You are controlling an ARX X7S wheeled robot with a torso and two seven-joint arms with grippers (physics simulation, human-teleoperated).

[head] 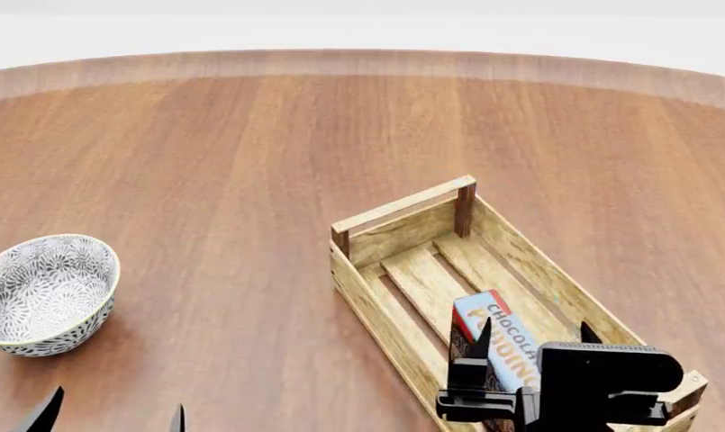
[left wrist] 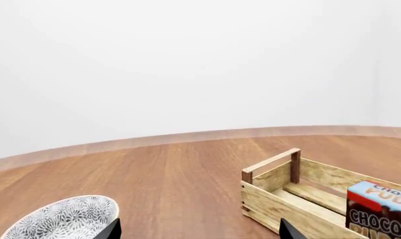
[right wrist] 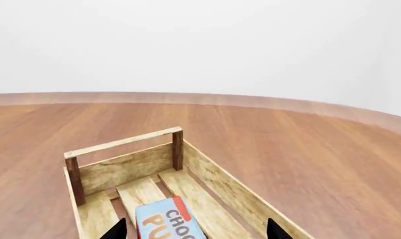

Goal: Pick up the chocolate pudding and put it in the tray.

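**Pudding in the tray, right jaws spread around it**

Lying in the tray [head: 401, 236] on the slatted floor: the pudding [head: 502, 335], blue face up, red corner toward the far end rail. Seen in the head view at the near half of the tray, long side running along the slats. In the right wrist view, pudding [right wrist: 168, 223] flat on the slats, lettering partly cut off by the frame edge. In the left wrist view, pudding [left wrist: 379, 211] showing above the tray's side wall [left wrist: 280, 204], tilt hard to judge from there.

Right gripper [head: 534, 337] over the near end of the tray, jaws spread wide, one dark fingertip on each side of the pudding. No clear contact between tips and carton; gap visible on both sides in the right wrist view, right gripper [right wrist: 196, 230] straddling the box. Whether the far tip brushes the carton's edge: cannot tell.

Left gripper [head: 113, 416] low at the head view's near edge, only two tips showing, jaws wide apart, nothing between them. Just beyond it, the bowl [head: 44, 292], upright on the counter [head: 242, 153], well apart from the tray. In the left wrist view, bowl [left wrist: 66, 218] close to one fingertip, not touching so far as can be seen.

Tray angled on the counter, far end rail turned toward the left.
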